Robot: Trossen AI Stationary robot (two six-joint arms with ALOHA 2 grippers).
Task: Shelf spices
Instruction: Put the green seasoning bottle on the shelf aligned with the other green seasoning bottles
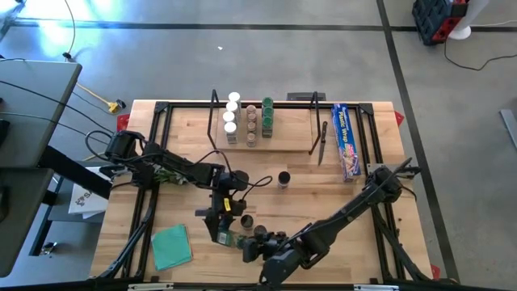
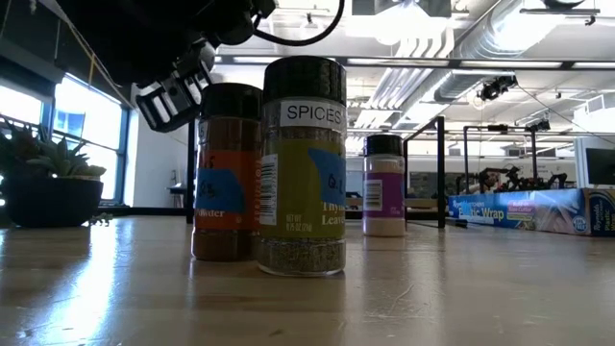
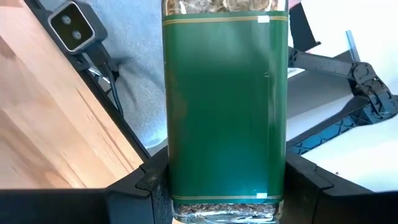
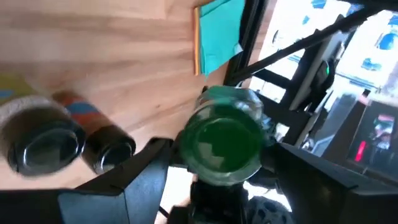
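Observation:
My left gripper (image 1: 222,229) stands over the table's near middle, shut on a green-labelled spice jar (image 3: 224,106). The jar's green lid (image 4: 221,142) faces my right gripper (image 4: 221,171), whose open fingers stand on either side of the lid end; whether they touch it I cannot tell. Two black-lidded jars (image 1: 246,220) (image 1: 260,232) stand upright on the table beside the grippers, and a third (image 1: 283,179) farther back. The wooden shelf (image 1: 291,129) at the far middle carries three rows of jars (image 1: 250,121). My left gripper pinches the jar between its two fingers (image 3: 140,186), on the green label's two sides (image 3: 171,180) near the jar's bottom end. The fingers lie across the jar. The jar is lifted clear of the table, its lid end reaching toward my right gripper.
A long blue wrap box (image 1: 347,141) lies at the far right beside the shelf. A teal cloth (image 1: 171,246) lies flat at the near left. The bare wooden table (image 1: 323,194) is open between the shelf and the grippers.

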